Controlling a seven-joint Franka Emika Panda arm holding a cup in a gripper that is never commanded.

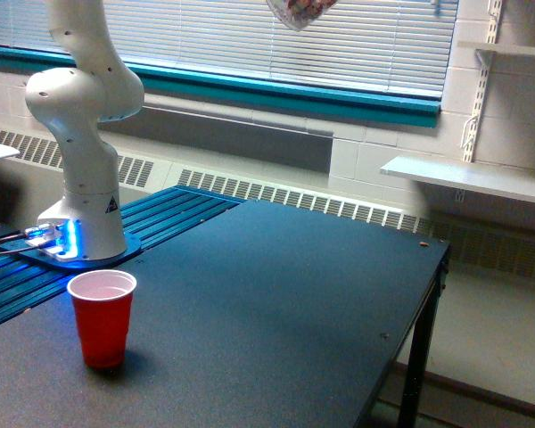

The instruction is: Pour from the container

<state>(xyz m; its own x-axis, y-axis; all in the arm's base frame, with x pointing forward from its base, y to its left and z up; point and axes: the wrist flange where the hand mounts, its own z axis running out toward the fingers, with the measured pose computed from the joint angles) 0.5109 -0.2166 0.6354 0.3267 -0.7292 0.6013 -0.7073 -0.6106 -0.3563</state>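
— Where is the container (300, 12)?
— At the very top of the view, high above the table (276, 294), only its bottom showing. The gripper is out of view, so its grip I cannot tell.
— And the cup (102, 317)?
— Near the table's front left corner. Better to bring the container over it, lower, then tip slowly

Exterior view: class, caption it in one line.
Red cup stands on dark table; clear container hangs at top edge.
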